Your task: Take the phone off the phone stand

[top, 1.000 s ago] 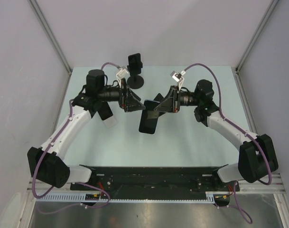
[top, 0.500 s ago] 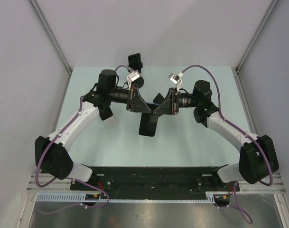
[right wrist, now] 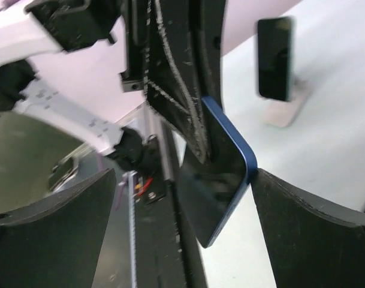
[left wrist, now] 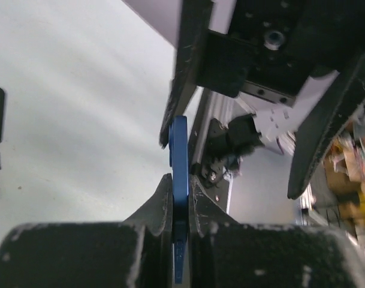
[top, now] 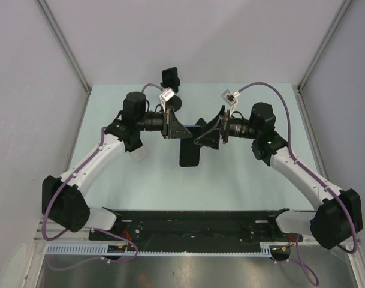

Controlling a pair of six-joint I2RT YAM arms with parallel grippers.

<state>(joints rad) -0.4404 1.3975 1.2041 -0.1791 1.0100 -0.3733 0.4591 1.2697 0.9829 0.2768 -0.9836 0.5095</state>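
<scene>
Blue phone (left wrist: pixel 179 141) inside left gripper (left wrist: pixel 180 182)

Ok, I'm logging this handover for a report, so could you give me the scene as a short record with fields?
phone: blue, in the air above the table, off the phone stand
left gripper: fingers shut on the phone's edge
right gripper: open, fingers spread either side of the phone
phone stand: black, upright at the table's far side, apart from the phone
other: a second dark phone on a white stand
</scene>
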